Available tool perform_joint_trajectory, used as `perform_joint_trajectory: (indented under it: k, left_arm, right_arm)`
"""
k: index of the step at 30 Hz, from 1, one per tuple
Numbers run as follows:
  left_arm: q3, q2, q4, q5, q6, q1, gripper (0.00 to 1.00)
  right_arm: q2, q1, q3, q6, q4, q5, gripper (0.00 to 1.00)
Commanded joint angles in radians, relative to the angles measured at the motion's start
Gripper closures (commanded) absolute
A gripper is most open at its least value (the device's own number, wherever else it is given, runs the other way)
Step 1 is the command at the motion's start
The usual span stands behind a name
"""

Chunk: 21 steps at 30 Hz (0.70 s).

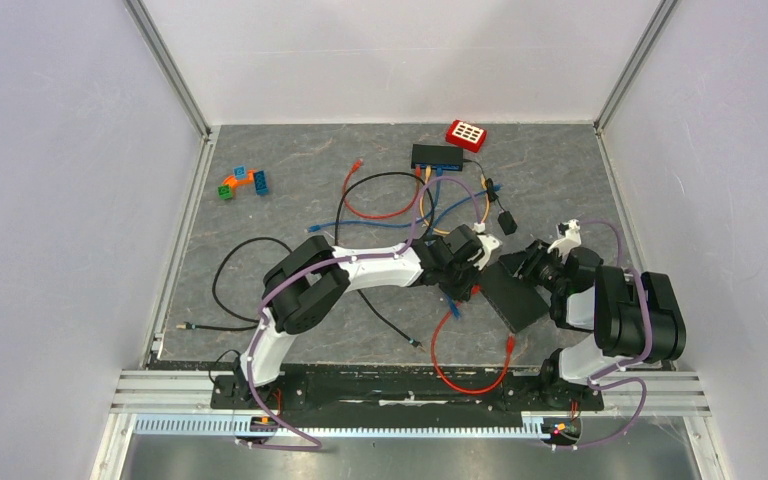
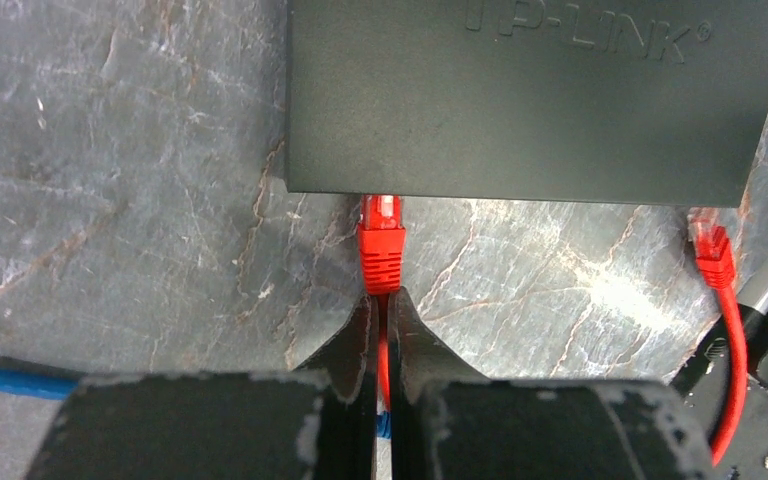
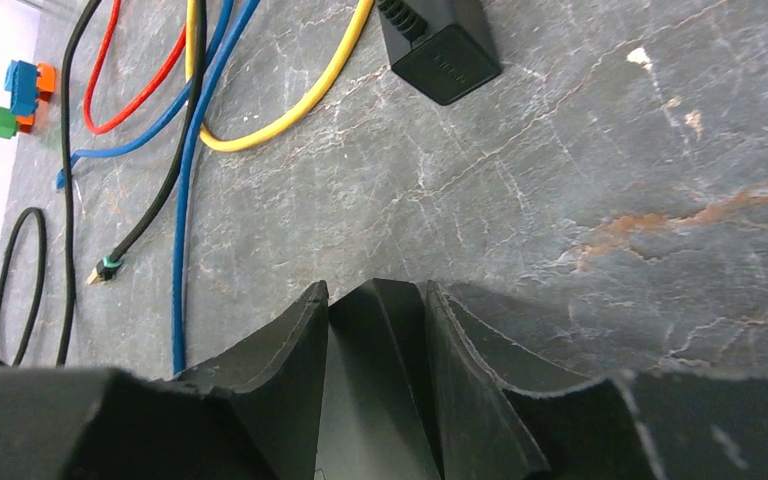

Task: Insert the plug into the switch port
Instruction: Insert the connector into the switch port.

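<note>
Two fingers of the left gripper [image 2: 381,300] are clenched on the red cable [image 2: 384,362] just behind the red plug [image 2: 382,240]. The plug tip lies ahead of the fingertips, at the port face of the TP-Link switch [image 2: 540,100]; full seating cannot be told. The plug is judged light and rigid and the cable limp, so the boot is best pinched. The left arm [image 1: 370,268] is stretched low. The right gripper [image 3: 375,300] is clamped on the switch.

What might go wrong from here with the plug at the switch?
1. The left gripper pinches the cable behind the red plug, not the plug body, so pushing may buckle the cable.
2. The right gripper clamps only one edge of the switch; a push could pivot it.
3. The port is hidden under the switch's edge, so misalignment could go unnoticed.
</note>
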<state>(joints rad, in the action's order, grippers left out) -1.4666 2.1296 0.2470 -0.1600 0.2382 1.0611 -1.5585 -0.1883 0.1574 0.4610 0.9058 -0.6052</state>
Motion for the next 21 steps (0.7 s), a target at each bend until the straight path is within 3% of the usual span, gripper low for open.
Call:
perform_joint_trajectory:
  k: [1,8,14,21]
  left_arm:
    - [-0.084,0.173,-0.597,0.042,-0.159,0.018,0.98]
    - [-0.076,0.2,-0.682,-0.003,-0.222,0.012,0.98]
    - [-0.116,0.217,-0.802,-0.07,-0.06,-0.008,0.98]
    - [-0.178,0.265,-0.704,-0.003,-0.152,0.025,0.98]
  right_arm:
    - [-0.083,0.126,-0.108,0.069,-0.408,-0.252,0.6]
    - [-0.106,0.127,-0.093,0.067,-0.413,-0.264,0.61]
    - [-0.13,0.127,-0.101,0.114,-0.357,-0.248,0.61]
    - [-0.168,0.127,-0.107,0.26,-0.186,-0.28,0.62]
